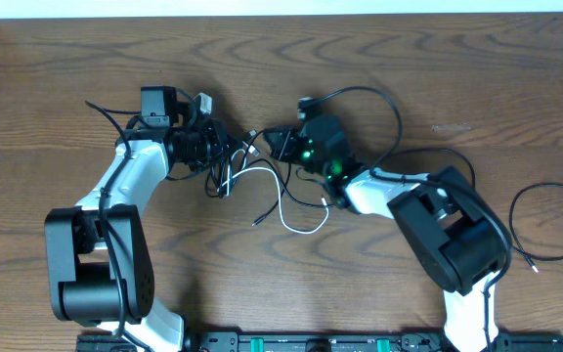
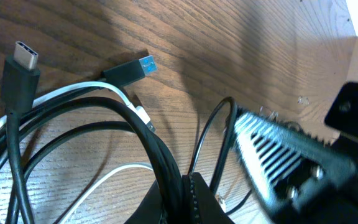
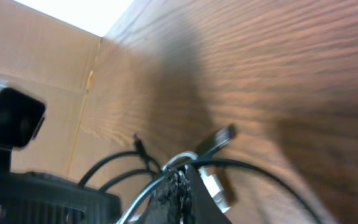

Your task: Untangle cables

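Note:
The cables lie tangled at the table's middle. In the overhead view the white cord (image 1: 283,200) curls toward the front, and the black cord (image 1: 225,181) loops between both grippers. My left gripper (image 1: 225,149) is shut on strands of the black cord (image 2: 166,162). Its USB-C plug (image 2: 23,59) and a blue-tipped plug (image 2: 132,68) lie beyond, with the white cord (image 2: 73,92) running among the loops. My right gripper (image 1: 262,140) faces the left one closely. It (image 3: 185,180) is shut where the white cord (image 3: 185,157) loops over its tip, and a black strand crosses there.
A separate thin black cord (image 1: 555,220) lies in a loop at the far right. A thicker black wire (image 1: 389,108) arcs behind the right arm. A cardboard wall (image 3: 42,62) stands along the table's left edge.

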{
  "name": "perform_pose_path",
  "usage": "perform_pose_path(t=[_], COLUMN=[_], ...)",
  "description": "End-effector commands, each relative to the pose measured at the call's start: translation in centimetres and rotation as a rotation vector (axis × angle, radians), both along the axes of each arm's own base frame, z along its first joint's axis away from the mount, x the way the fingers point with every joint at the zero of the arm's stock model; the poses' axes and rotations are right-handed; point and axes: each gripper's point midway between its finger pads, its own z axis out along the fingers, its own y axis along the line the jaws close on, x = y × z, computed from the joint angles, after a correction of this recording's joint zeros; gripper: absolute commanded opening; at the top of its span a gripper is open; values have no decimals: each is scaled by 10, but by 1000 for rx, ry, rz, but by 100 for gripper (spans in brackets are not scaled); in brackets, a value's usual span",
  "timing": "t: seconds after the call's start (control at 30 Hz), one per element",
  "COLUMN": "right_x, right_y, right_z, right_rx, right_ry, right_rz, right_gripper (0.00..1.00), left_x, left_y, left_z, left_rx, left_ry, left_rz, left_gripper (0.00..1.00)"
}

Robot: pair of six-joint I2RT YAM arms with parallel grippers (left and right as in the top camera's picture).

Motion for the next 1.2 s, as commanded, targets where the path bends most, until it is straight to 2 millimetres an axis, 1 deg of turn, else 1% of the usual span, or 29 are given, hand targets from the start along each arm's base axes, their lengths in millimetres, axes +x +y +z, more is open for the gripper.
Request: perform_pose_path(t=[0.0, 0.07, 0.1, 0.13, 0.17, 0.2, 0.23, 0.27, 0.3, 0.33, 0.43, 0.5, 0.57, 0.73, 0.87, 0.93, 1.07, 1.17], right_x=[14, 20, 20, 15, 12, 8, 5, 2, -3, -8, -23, -30, -32, -27, -21, -17, -10, -9], right_y=[-21, -33, -34, -31, -28, -25, -21, -17, -12, -6, 12, 23, 30, 37, 33, 27, 21, 20], right_z=[-2, -5, -4, 1, 5, 10, 15, 20, 24, 24, 22, 21, 19, 11, 3, -1, -1, -1], right_rx=[-10, -14, 0, 36, 63, 97, 131, 159, 182, 200, 219, 230, 237, 194, 154, 137, 129, 126], right_ry=[6, 22, 30, 34, 38, 48, 58, 65, 78, 108, 159, 193, 217, 189, 169, 167, 150, 145], right_rz=[-30, -47, -24, 34, 69, 101, 126, 148, 169, 176, 189, 171, 128, -7, -100, -147, -191, -204], right_gripper=[1, 1, 1, 1, 4, 18, 38, 51, 61, 67, 77, 77, 77, 77, 73, 70, 63, 61], left_x=[1, 3, 3, 3, 3, 3, 3, 3, 3, 3, 3, 3, 3, 3, 3, 3, 3, 3], left_y=[5, 9, 11, 13, 13, 13, 13, 13, 13, 13, 13, 13, 13, 13, 13, 13, 13, 13], left_z=[5, 5, 5, 5, 5, 5, 5, 5, 5, 5, 5, 5, 5, 5, 5, 5, 5, 5], left_rx=[24, 24, 24, 24, 23, 23, 24, 24, 24, 24, 24, 24, 24, 24, 24, 24, 24, 24], left_ry=[-46, -48, -48, -47, -45, -44, -45, -45, -45, -46, -46, -45, -45, -45, -45, -45, -45, -45], left_rz=[-12, -2, 2, 6, 7, 7, 7, 7, 7, 7, 7, 7, 7, 7, 7, 7, 7, 7], left_gripper=[8, 8, 8, 8, 8, 8, 8, 8, 8, 8, 8, 8, 8, 8, 8, 8, 8, 8])
